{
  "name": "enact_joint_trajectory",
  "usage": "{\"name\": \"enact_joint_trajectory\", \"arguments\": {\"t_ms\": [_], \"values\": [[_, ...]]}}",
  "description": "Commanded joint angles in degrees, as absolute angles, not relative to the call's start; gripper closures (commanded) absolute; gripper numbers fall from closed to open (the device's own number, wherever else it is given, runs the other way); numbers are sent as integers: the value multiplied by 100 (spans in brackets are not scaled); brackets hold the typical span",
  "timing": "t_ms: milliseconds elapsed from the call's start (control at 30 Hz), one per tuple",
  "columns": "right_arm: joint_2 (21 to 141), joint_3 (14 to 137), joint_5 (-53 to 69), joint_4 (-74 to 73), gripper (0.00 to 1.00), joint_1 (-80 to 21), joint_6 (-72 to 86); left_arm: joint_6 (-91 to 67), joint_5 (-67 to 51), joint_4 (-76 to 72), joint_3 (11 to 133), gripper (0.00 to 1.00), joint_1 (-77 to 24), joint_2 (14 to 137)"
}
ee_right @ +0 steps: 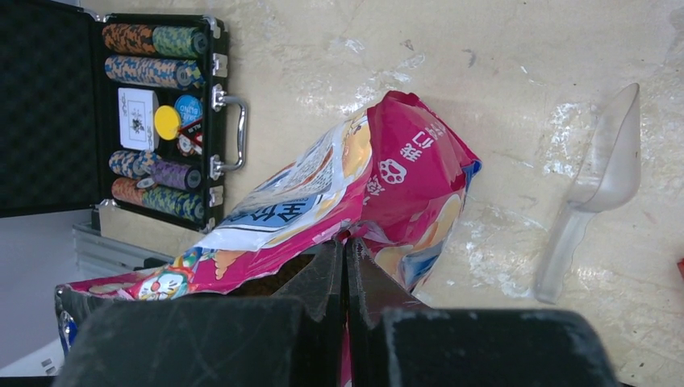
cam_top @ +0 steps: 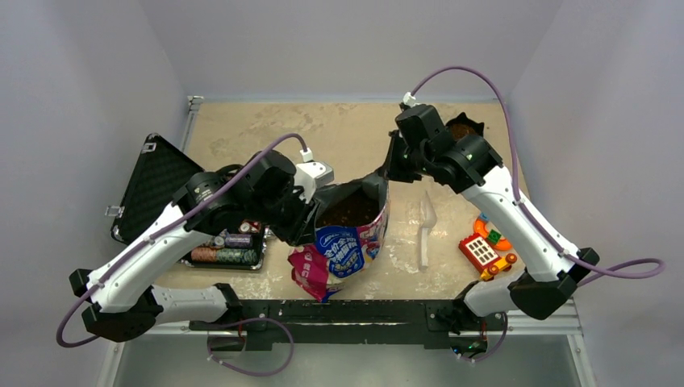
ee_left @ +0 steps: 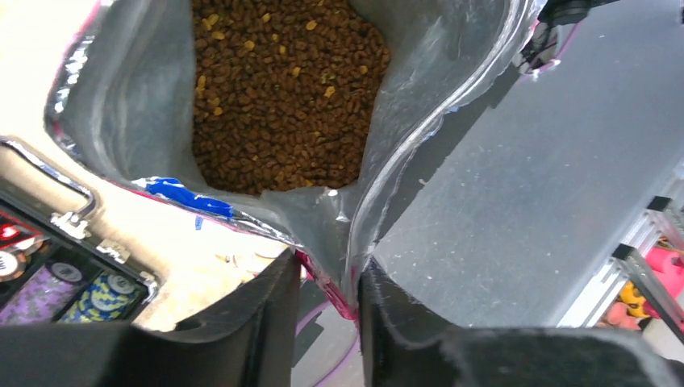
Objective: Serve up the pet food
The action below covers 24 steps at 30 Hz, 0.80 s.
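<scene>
Here, the bag [cam_top: 347, 250] stands open in the middle of the table [cam_top: 339, 129], near the front edge, between the two arms. Its mouth gapes wide. The kibble [ee_left: 282, 97] is inside the bag, a brown heap low between the silver walls, with some lighter pellets among the dark ones.

The right gripper [ee_right: 345, 270] is clenched on the far right part of the bag's rim. Its fingers are pressed together, and the pink foil goes in between them. The left gripper [ee_left: 329, 318] is at the near left part of the rim. Its fingers [ee_left: 242, 339] stand one on each side of the foil edge, but a gap shows between them, so they are apart and not pressed on the foil.

A clear scoop [cam_top: 425, 230] lies flat on the table just to the right of the bag, apart from it. To the left of the bag lies an open black case [cam_top: 157, 189], with chips [cam_top: 226, 246] in rows in it. A coloured toy [cam_top: 486, 251] is at the right, near the right arm. Behind the right arm a dark vessel [cam_top: 465, 127] with something brown in it shows only partly; what it is I cannot tell.
</scene>
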<state>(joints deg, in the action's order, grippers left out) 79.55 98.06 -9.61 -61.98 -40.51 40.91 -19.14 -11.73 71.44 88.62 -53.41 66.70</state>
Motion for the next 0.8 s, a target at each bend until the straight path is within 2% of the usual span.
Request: {"name": "enact_joint_trajectory", "arguments": {"t_ms": [0, 100, 133, 267, 467, 667, 700, 767], "values": [[7806, 10293, -1392, -5375, 100, -3727, 4257, -1878, -468, 7168, 9011, 73, -5366, 6698], [7741, 10196, -1358, -5399, 100, -3418, 4455, -1607, -73, 7143, 9038, 98, -5361, 6509], [7717, 10169, -1354, -5402, 100, -3306, 4509, -1485, 117, 7125, 9029, 100, -5361, 6412], [7667, 10173, -1248, -5370, 100, -2821, 4616, -819, 57, 6857, 8888, 100, -5361, 5899], [7753, 10281, -1115, -5249, 100, -2525, 4683, -89, -1671, 6473, 8321, 100, -5361, 5026], [7802, 10091, -580, -4836, 100, -2516, 4511, -46, -2044, 6586, 8336, 100, -5353, 5224], [7792, 10056, -526, -4763, 100, -2516, 4426, -86, -2000, 6664, 8502, 92, -5345, 5365], [7772, 9968, -336, -4679, 100, -2521, 4313, -89, -2044, 6798, 8906, 69, -5342, 5700]]}}
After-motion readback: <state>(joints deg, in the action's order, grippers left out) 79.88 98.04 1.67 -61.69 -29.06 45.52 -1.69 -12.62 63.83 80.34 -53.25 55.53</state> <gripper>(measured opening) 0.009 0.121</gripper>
